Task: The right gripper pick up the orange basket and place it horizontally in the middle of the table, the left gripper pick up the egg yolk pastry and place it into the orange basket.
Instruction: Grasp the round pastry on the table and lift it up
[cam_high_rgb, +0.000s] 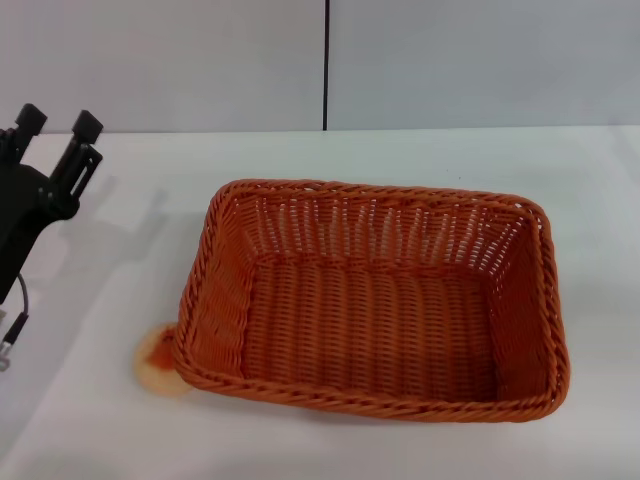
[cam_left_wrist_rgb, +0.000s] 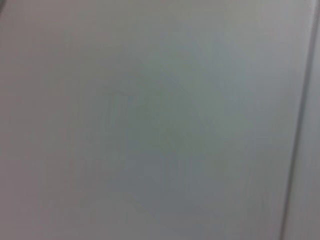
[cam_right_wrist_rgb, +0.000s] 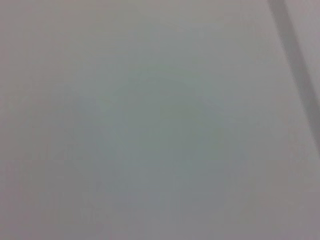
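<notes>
The orange basket (cam_high_rgb: 375, 300) lies lengthwise on the white table (cam_high_rgb: 120, 250), near its middle, with nothing inside it. The egg yolk pastry (cam_high_rgb: 158, 363) peeks out on the table at the basket's near left corner, touching or nearly touching the rim, partly hidden by it. My left gripper (cam_high_rgb: 58, 125) is raised at the far left edge of the head view, open, its two block-tipped fingers apart and holding nothing, well away from the pastry. The right gripper is out of view. Both wrist views show only a blank pale surface.
A grey wall with a dark vertical seam (cam_high_rgb: 326, 65) stands behind the table. Bare tabletop lies left of the basket, behind it and along the front edge.
</notes>
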